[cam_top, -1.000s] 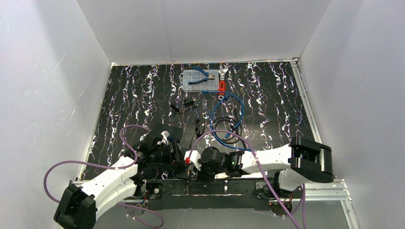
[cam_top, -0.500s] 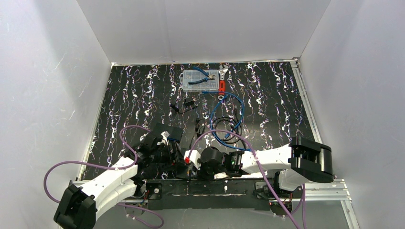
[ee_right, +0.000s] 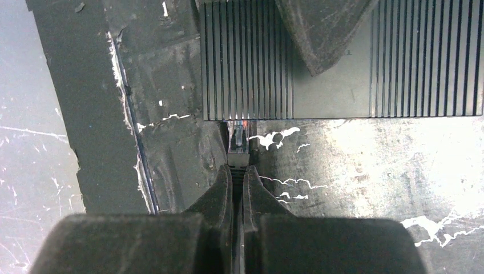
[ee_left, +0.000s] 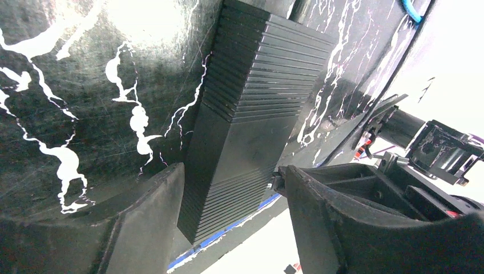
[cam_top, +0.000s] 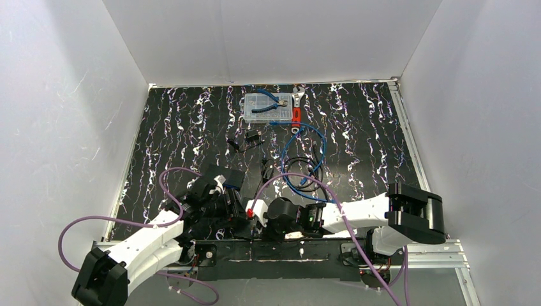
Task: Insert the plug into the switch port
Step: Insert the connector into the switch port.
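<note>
A flat matte-black ribbed box (ee_left: 251,114) lies on the mat by the near edge, and the switch port (ee_right: 238,121) is in its edge. My left gripper (ee_left: 228,171) straddles the box, one finger (ee_left: 154,211) against each long side, closing on it. One of its fingers (ee_right: 319,34) also shows on top of the box in the right wrist view. My right gripper (ee_right: 238,170) is shut on the black boot just behind the clear plug (ee_right: 238,140). The plug's front end meets the box edge at the port. In the top view both grippers meet low in the middle, right gripper (cam_top: 254,210).
A clear parts box (cam_top: 268,107) with blue-handled pliers on it stands at the back, a red-handled tool (cam_top: 296,116) beside it. A blue cable loop (cam_top: 312,146) and a black cable coil (cam_top: 300,175) lie mid-mat. The table's near edge (ee_left: 228,228) runs just in front of the black box.
My right gripper has edged slightly left toward the black box with the plug. The left arm has barely moved.
</note>
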`<action>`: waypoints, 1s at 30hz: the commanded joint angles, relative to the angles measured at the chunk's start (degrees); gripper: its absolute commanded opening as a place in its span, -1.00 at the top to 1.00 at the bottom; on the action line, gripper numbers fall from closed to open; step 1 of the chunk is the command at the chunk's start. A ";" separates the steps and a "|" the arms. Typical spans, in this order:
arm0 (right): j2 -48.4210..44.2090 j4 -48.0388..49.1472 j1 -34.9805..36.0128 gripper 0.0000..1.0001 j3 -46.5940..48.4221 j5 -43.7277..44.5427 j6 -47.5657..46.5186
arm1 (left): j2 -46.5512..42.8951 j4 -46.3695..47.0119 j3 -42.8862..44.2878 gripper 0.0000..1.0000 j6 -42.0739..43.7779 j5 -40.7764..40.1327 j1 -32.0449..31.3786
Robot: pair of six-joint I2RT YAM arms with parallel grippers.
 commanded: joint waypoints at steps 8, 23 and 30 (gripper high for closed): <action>1.26 15.75 0.15 0.97 -0.86 11.75 4.13 | -0.68 -0.26 -2.03 -0.20 -0.87 1.91 -0.27; -0.95 22.92 0.26 0.97 -4.71 12.87 2.47 | 0.80 0.56 -2.34 -0.16 -1.08 2.53 -0.28; -1.96 22.25 0.41 0.97 -4.74 14.15 1.06 | 2.88 1.14 -1.36 -0.26 -0.83 2.05 -0.27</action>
